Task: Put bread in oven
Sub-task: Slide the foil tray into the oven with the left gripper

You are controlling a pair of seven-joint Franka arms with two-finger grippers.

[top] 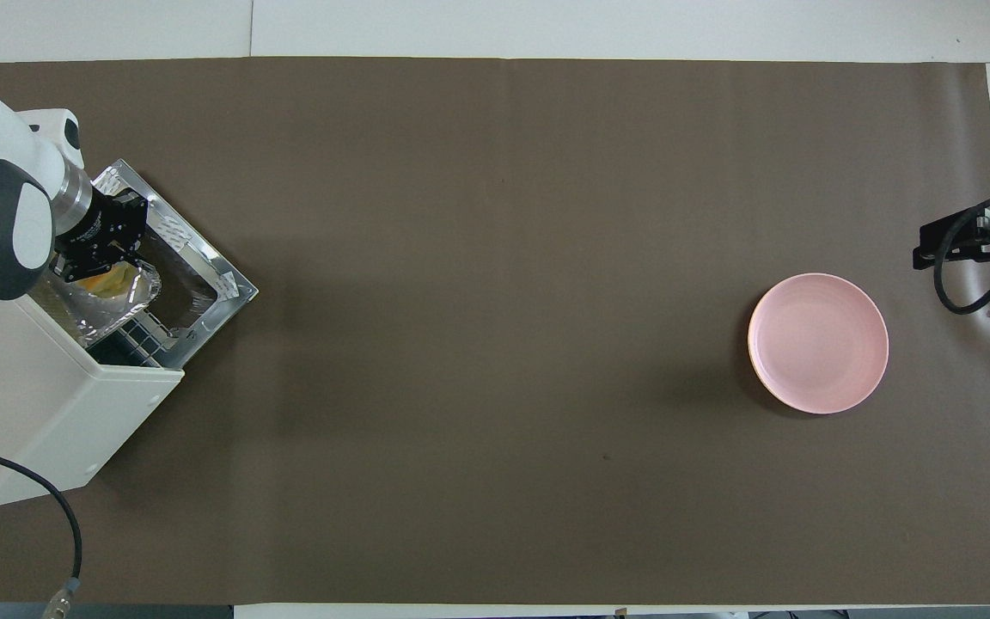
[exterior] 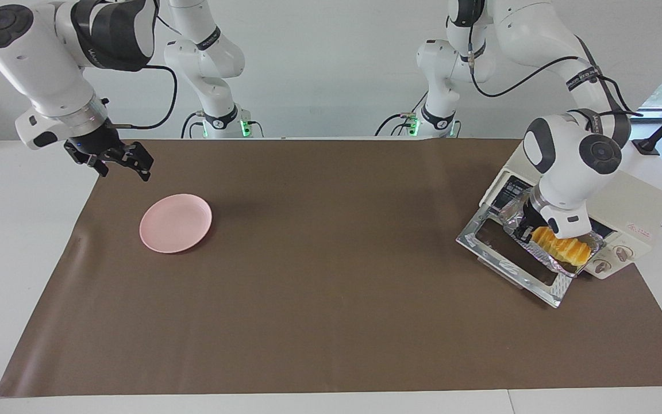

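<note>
The cream-white oven [exterior: 637, 208] [top: 39, 404] stands at the left arm's end of the table. Its glass door [exterior: 555, 294] [top: 222, 284] is folded down flat. The golden bread [exterior: 566, 251] [top: 110, 280] lies in a crinkled foil tray [exterior: 539, 255] [top: 132, 301]. The tray sticks halfway out of the oven's mouth, over the door. My left gripper [exterior: 523, 234] [top: 96, 265] is shut on the tray's rim at the bread's end. Over the mat's edge at the right arm's end hangs my right gripper [exterior: 135, 164] [top: 925, 249], open and holding nothing.
A round pink plate [exterior: 176, 223] [top: 818, 342] with nothing on it lies on the brown mat toward the right arm's end. The oven's black cable [top: 48, 507] runs off across the white table at the left arm's end.
</note>
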